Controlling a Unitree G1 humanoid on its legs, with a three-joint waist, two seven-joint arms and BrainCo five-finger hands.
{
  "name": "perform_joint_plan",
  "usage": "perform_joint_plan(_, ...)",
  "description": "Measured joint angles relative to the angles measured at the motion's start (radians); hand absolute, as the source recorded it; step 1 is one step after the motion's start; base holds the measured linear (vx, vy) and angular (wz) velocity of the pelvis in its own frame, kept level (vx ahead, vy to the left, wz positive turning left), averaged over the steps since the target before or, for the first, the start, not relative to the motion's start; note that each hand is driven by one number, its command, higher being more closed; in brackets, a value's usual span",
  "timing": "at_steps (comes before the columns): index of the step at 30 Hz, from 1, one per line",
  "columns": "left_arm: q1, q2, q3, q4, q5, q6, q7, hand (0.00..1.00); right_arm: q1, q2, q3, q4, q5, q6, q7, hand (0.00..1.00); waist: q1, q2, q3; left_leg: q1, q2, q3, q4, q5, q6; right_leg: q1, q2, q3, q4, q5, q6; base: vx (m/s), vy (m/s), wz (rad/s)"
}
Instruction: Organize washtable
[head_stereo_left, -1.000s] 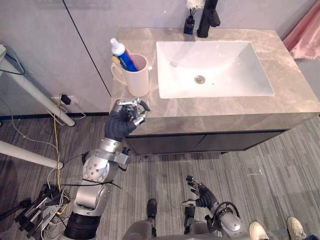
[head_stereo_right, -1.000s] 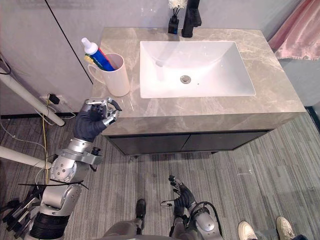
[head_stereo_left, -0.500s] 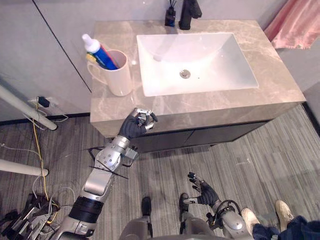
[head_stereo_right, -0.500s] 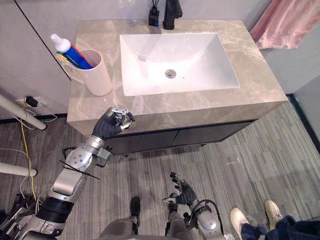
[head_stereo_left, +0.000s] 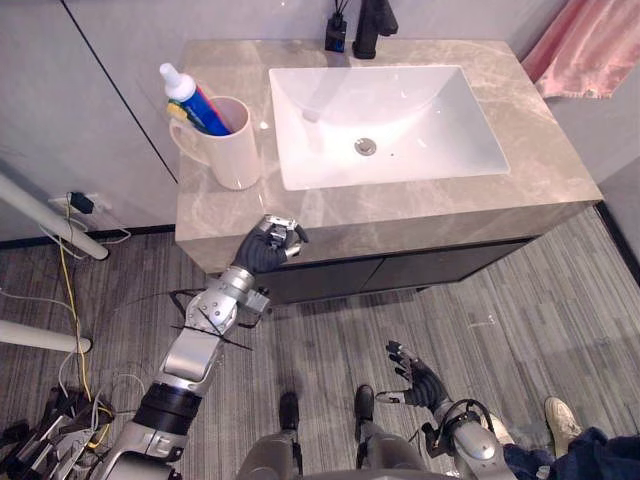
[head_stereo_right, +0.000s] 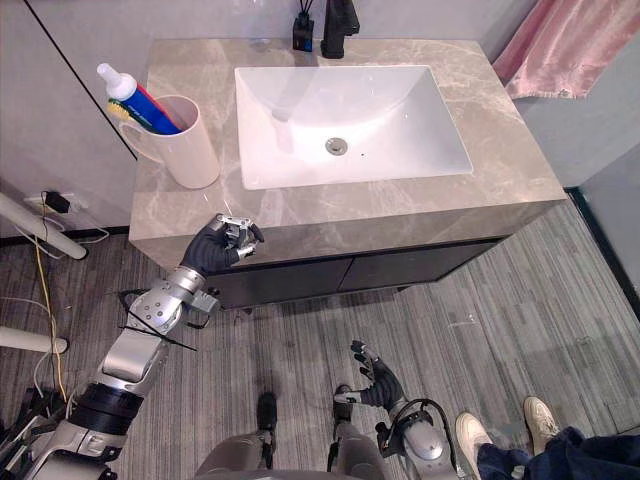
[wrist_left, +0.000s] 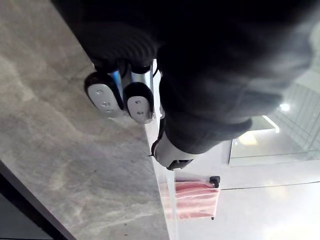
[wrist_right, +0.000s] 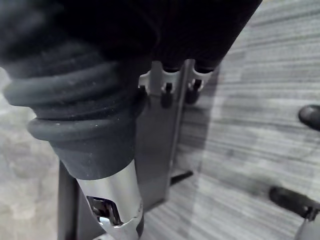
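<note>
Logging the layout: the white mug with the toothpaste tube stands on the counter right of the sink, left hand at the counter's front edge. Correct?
No: the left eye view shows the white mug on the counter left of the sink, not right. The left hand is at the front edge.

Cut by the top edge, tops missing: faucet (head_stereo_left: 372, 22) and the small dark bottle (head_stereo_left: 335, 32) beside it; clipped at the right corner, pink towel (head_stereo_left: 592, 55); clipped at the bottom right, a person's shoe (head_stereo_left: 560, 420) and trouser leg (head_stereo_left: 595, 455). Can't see the lower part of the toothpaste tube (head_stereo_left: 192, 92) inside the cup (head_stereo_left: 238, 155), nor name the yellow bit (head_stereo_left: 178, 110) behind it. Left hand (head_stereo_left: 266, 247) at the counter (head_stereo_left: 420, 205) front edge: palm side turned away, contact of the curled fingers with the stone unreadable, and in wrist view mostly behind own dark cover (wrist_left: 210, 60), just two fingertips (wrist_left: 102, 97) and the silver-tipped thumb out.
</note>
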Motion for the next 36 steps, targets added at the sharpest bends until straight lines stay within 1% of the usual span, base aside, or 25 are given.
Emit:
perform_joint_plan(4,-0.004,0.0,0.006,0.002,0.001,0.0,-0.001,1.0,0.0,-0.005,-0.001,0.0,0.0,0.0,-0.001,0.0,0.0,-0.004,0.002,-0.005,0.0,-0.002,0.008,0.0,0.0,0.0,0.0,-0.004,0.0,0.0,0.0,0.0,0.0,0.01)
perform_joint_plan(8,-0.005,0.003,0.036,0.002,0.0,0.0,-0.001,1.0,0.0,-0.005,-0.001,0.0,0.0,0.0,0.0,0.0,0.004,-0.01,0.012,-0.01,0.006,-0.003,0.018,-0.002,-0.004,-0.001,0.003,-0.008,0.0,0.002,-0.003,-0.01,-0.001,0.0)
perform_joint_plan(10,-0.008,0.037,0.038,0.002,0.0,0.001,-0.001,1.0,0.001,-0.006,-0.001,0.0,0.0,0.0,0.0,0.0,0.007,-0.016,0.017,-0.01,0.009,-0.004,0.02,-0.002,-0.006,-0.001,0.007,-0.011,-0.001,0.001,-0.004,-0.04,-0.01,0.0)
perform_joint_plan(13,-0.009,0.06,0.046,0.003,-0.001,0.003,-0.001,1.0,0.005,-0.014,0.0,0.0,0.0,0.0,0.001,0.0,0.018,-0.016,0.017,-0.011,0.011,-0.006,0.019,-0.001,-0.009,0.0,0.008,-0.012,-0.003,0.001,-0.004,0.0,0.0,0.0)
perform_joint_plan(14,-0.009,0.061,0.054,0.003,-0.003,0.003,-0.001,1.0,0.006,-0.018,0.001,0.0,0.0,0.0,0.003,0.0,0.025,-0.016,0.017,-0.012,0.011,-0.007,0.019,0.0,-0.009,0.0,0.008,-0.012,-0.003,0.001,-0.004,0.0,0.0,0.0)
perform_joint_plan(17,-0.009,0.061,0.066,0.003,-0.005,0.003,0.0,1.0,0.006,-0.02,0.001,0.0,0.0,0.0,0.014,0.0,0.029,-0.016,0.017,-0.012,0.011,-0.01,0.02,0.0,-0.01,0.0,0.008,-0.017,-0.003,0.002,-0.005,0.0,0.0,0.04)
perform_joint_plan(29,-0.009,0.061,0.086,0.004,-0.007,0.003,0.009,1.0,0.015,-0.02,0.009,0.0,-0.001,0.0,0.019,0.0,0.029,-0.019,0.018,-0.016,0.011,-0.013,0.028,0.0,-0.01,0.0,0.008,-0.019,-0.002,0.005,-0.009,0.0,0.0,0.0)
perform_joint_plan(36,-0.018,0.061,0.093,0.014,-0.024,0.003,0.03,1.0,0.016,-0.02,0.012,0.0,-0.001,0.0,0.018,0.0,0.029,-0.021,0.018,-0.016,0.012,-0.013,0.031,0.001,-0.011,0.001,0.009,-0.02,-0.004,0.004,-0.007,0.0,0.0,0.0)
